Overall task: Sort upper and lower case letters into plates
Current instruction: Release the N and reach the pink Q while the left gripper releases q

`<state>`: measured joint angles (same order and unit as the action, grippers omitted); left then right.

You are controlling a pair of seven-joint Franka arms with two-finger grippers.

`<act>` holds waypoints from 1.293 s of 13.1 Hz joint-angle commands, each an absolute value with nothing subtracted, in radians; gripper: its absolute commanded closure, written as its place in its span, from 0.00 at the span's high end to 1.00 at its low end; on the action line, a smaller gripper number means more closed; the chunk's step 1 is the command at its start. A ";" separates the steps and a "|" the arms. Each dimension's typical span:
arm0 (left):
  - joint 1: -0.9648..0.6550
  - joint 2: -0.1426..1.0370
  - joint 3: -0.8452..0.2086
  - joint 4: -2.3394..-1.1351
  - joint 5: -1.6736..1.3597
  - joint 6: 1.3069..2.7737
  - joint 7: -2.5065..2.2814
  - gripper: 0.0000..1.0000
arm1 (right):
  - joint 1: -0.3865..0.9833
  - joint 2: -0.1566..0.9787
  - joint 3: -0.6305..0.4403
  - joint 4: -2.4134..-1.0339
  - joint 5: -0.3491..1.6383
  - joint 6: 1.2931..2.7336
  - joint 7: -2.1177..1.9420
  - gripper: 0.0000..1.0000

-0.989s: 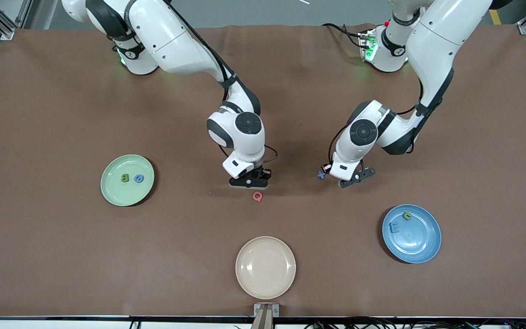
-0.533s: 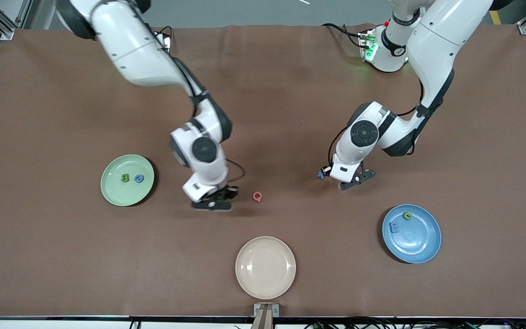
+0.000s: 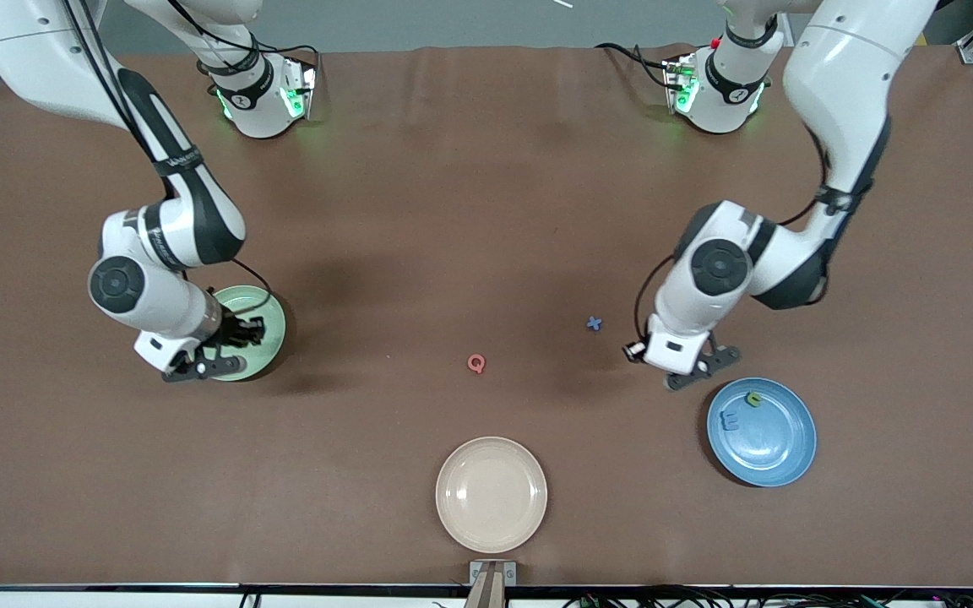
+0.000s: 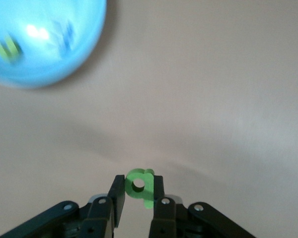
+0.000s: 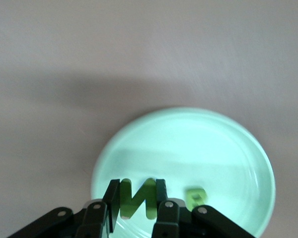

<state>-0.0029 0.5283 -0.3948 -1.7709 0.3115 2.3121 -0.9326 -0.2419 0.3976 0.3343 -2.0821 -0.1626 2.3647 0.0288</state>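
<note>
Hovering over the mint green plate (image 3: pixel 274 317) at the right arm's end of the bench (image 3: pixel 486 194): right gripper (image 5: pixel 138 201), pinching a green N (image 5: pixel 138 197) by its two outer strokes, letter standing upright between the jaws, a green letter (image 5: pixel 195 196) already lying in the plate. Judging these letters light, stiff and chunky, small enough to twist out if nipped at a corner; flat parallel sides looking like the best hold.

Lying loose mid-bench: red Q (image 3: pixel 475 363), tail pointing toward the front camera; blue x (image 3: pixel 594 323) farther from the camera, toward the left arm's end.

Hanging just beside the blue plate (image 3: pixel 778 452): left gripper (image 4: pixel 138 197), clamping a green q (image 4: pixel 141 186) across its bowl, stem running lengthwise beside one finger.
</note>
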 commanded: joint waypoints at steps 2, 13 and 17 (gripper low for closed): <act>0.136 0.564 -0.397 -1.671 0.328 2.281 -0.630 0.08 | -0.314 0.328 0.370 -2.266 -0.152 2.458 0.023 0.99; 0.258 0.742 -0.344 -1.582 0.446 2.393 -0.348 0.83 | 0.125 0.602 0.430 -1.754 -0.173 2.375 0.982 1.00; 0.252 0.709 -0.354 -1.598 0.451 2.382 -0.385 1.00 | 0.455 0.768 0.223 -1.447 -0.206 2.264 1.146 1.00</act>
